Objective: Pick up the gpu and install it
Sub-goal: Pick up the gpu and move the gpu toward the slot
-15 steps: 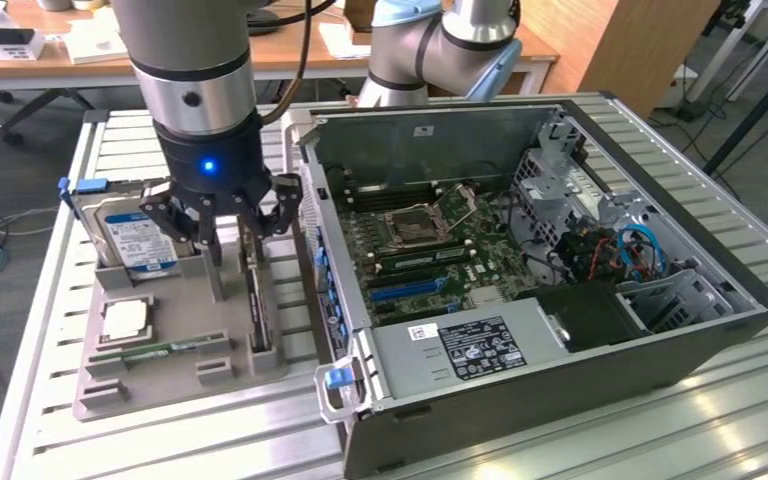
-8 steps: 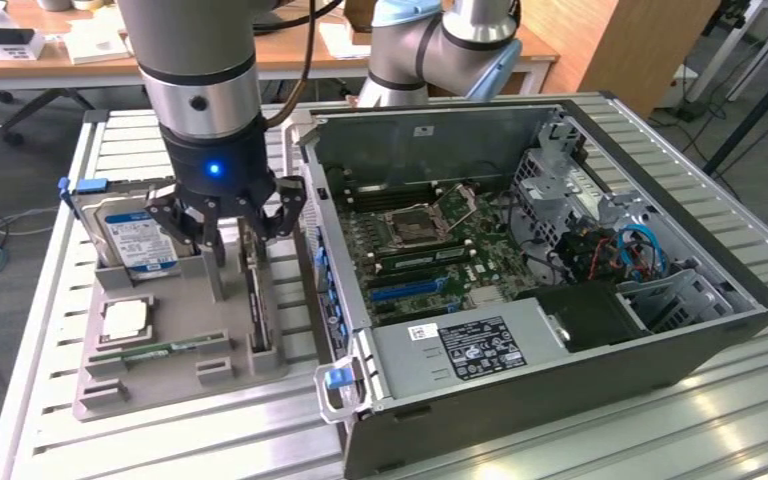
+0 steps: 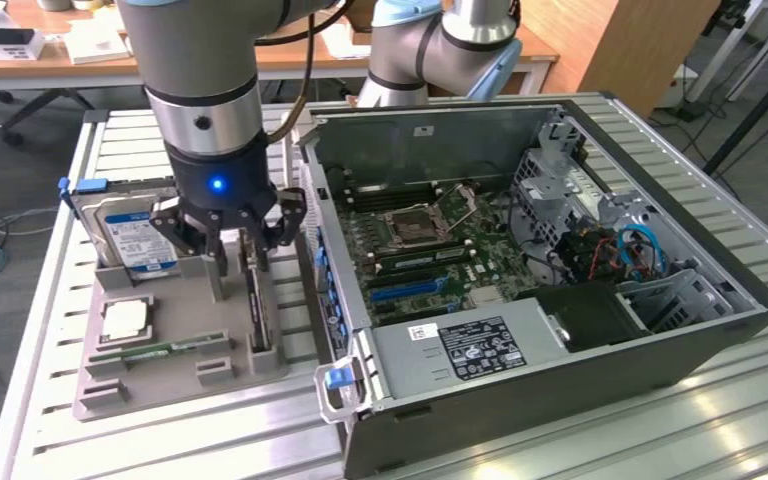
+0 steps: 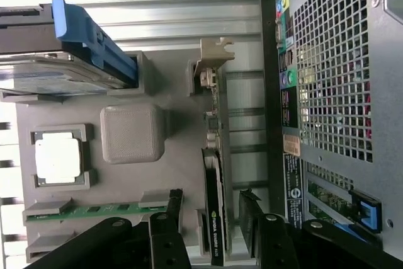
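my gripper: jaws spread wide, nothing grasped. black fingers stand either side of thin flat dark-faced circuit card, the gpu, with gap visible at each side. gpu stands on edge in slot of grey moulded parts tray. same tray holds silver hard drive with blue label, square silver processor and slim green memory stick. open grey computer case sits just beside tray, on exterior view's right.

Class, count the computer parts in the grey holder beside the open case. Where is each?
4: hard drive upright at one end; processor lying flat; memory stick lying beside it; gpu on edge, nearest the case. None looks hidden.
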Tool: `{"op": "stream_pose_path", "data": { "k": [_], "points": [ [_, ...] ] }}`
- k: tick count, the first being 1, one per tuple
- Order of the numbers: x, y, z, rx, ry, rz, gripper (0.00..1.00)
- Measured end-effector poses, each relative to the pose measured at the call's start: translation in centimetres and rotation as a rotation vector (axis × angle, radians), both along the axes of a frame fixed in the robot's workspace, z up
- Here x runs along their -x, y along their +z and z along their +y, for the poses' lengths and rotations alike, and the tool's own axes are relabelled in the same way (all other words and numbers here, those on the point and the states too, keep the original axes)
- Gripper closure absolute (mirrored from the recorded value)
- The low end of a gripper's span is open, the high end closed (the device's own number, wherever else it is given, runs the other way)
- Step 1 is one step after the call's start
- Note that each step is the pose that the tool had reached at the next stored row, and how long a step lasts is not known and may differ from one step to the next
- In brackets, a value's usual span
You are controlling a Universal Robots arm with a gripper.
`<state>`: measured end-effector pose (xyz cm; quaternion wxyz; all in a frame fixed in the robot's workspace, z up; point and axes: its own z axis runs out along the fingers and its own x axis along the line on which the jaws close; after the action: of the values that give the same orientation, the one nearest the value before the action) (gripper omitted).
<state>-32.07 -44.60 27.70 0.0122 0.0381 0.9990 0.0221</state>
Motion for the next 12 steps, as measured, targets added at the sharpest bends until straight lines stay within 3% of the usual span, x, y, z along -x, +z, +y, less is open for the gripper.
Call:
{"op": "stream_pose_path", "data": {
  "k": [12],
  "points": [
    [-0.18,-0.37,-0.16,-0.0002,0.0,0.0007,0.51]
  ]
}}
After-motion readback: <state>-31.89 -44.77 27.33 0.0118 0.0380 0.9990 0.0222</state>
